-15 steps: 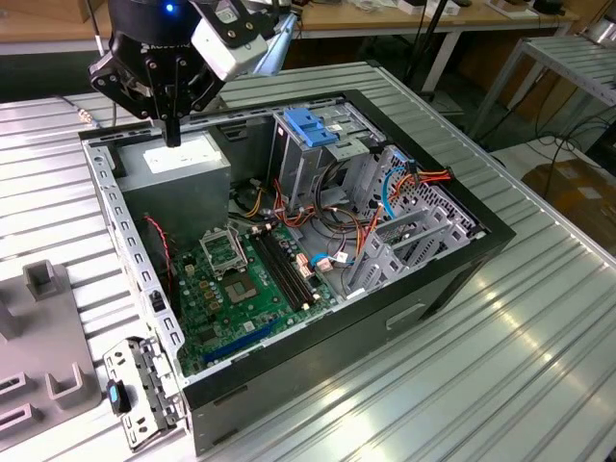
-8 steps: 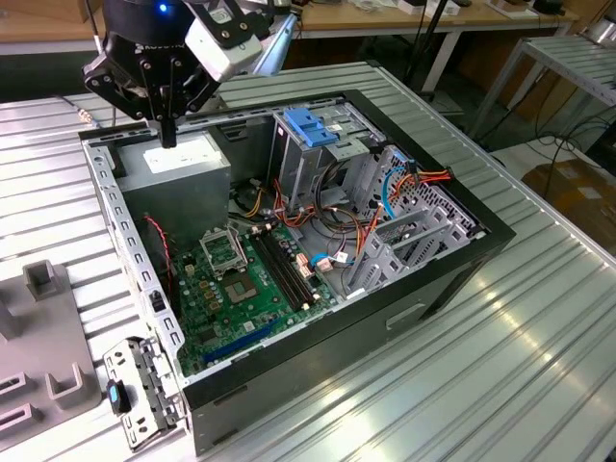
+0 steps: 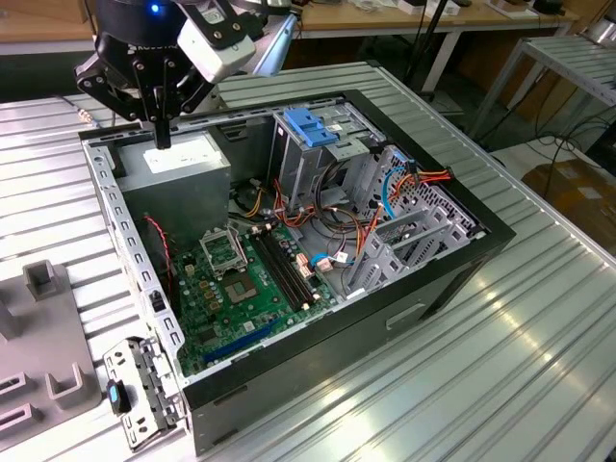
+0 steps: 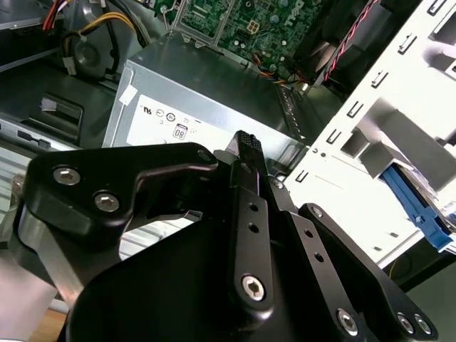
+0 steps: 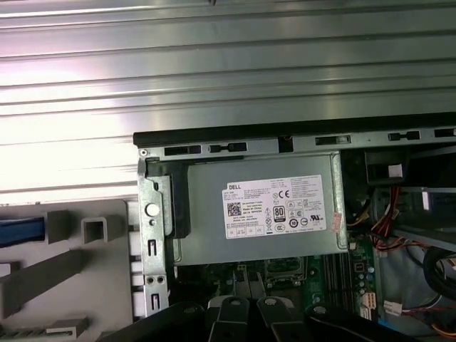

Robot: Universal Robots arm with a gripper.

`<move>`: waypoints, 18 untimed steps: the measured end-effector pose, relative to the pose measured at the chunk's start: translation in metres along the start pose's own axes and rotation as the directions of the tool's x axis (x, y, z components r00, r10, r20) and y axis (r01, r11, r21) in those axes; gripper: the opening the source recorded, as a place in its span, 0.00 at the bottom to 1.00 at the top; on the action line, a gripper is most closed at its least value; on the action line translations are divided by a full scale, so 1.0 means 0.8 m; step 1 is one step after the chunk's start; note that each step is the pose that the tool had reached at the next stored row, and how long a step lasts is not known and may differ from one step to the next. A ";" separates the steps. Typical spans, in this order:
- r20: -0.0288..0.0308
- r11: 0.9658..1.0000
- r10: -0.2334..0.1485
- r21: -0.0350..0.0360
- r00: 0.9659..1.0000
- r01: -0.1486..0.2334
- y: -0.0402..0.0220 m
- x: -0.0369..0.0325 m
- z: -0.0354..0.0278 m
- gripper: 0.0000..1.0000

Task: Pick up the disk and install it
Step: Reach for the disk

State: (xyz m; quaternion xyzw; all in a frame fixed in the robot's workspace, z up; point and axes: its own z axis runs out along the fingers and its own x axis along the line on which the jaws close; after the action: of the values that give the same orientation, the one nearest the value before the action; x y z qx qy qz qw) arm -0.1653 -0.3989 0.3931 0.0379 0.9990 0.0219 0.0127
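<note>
The fingers [image 4: 246,178] are pressed together into one dark bar and pinch nothing. The gripper [image 3: 162,140] hangs tip-down over the far corner of the open computer case [image 3: 452,260] at the exterior view's left. It is just above the labelled top of the grey power supply [image 3: 178,168], and whether it touches it cannot be told. In the second wrist view the gripper [image 4: 246,142] tip stands before the label's edge.

Nearer than the power supply lies the green motherboard [image 3: 241,289]. Toward the exterior view's right stands the grey drive cage [image 3: 298,168], capped by a blue latch piece [image 3: 310,125], with orange, red and blue cables beside it.

The disk [image 5: 20,232] is outside the case. It shows as a blue edge strip lying on the grey fixture [image 5: 43,278], beyond the case's perforated side rail [image 5: 151,242] and well apart from the gripper. Its body is cut off, so its pose cannot be told. The case rests on a ribbed metal table [image 3: 520,366].
</note>
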 end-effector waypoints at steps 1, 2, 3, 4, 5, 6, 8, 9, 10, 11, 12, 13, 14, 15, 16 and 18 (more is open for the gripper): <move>0.000 1.000 0.000 0.000 1.000 0.000 -0.0001 0.0009 0.0000 0.10; 0.000 1.000 0.000 0.000 1.000 0.000 -0.0001 0.0015 0.0000 0.10; 0.000 1.000 0.000 0.000 1.000 0.000 -0.0002 0.0024 -0.0001 0.10; 0.000 1.000 0.000 0.000 1.000 0.000 -0.0002 0.0030 0.0000 0.10; 0.000 1.000 0.000 0.000 1.000 0.000 -0.0003 0.0036 0.0000 0.10; 0.000 1.000 0.000 0.000 1.000 0.000 -0.0003 0.0043 -0.0001 0.10; 0.000 1.000 0.000 0.000 1.000 0.000 -0.0004 0.0054 -0.0001 0.10; 0.000 1.000 0.000 0.000 1.000 0.000 -0.0004 0.0060 -0.0001 0.10; 0.000 1.000 0.000 0.000 1.000 0.000 -0.0005 0.0065 -0.0001 0.10; 0.000 1.000 0.000 0.000 1.000 0.000 -0.0005 0.0069 -0.0001 0.10; -0.001 1.000 0.000 0.000 1.000 0.000 -0.0005 0.0073 -0.0001 0.10; -0.001 1.000 0.000 0.000 1.000 0.000 -0.0006 0.0078 -0.0001 0.10; -0.001 1.000 0.000 0.000 1.000 0.000 -0.0006 0.0083 -0.0001 0.10; -0.001 1.000 0.000 0.000 1.000 0.000 -0.0007 0.0088 -0.0002 0.10; -0.001 1.000 0.000 0.000 1.000 0.000 -0.0007 0.0094 -0.0001 0.10; -0.001 1.000 0.000 0.000 1.000 0.000 -0.0008 0.0108 -0.0002 0.10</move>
State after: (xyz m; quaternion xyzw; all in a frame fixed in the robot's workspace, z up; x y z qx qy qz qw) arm -0.1739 -0.3989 0.3930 0.0379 0.9990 0.0219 0.0123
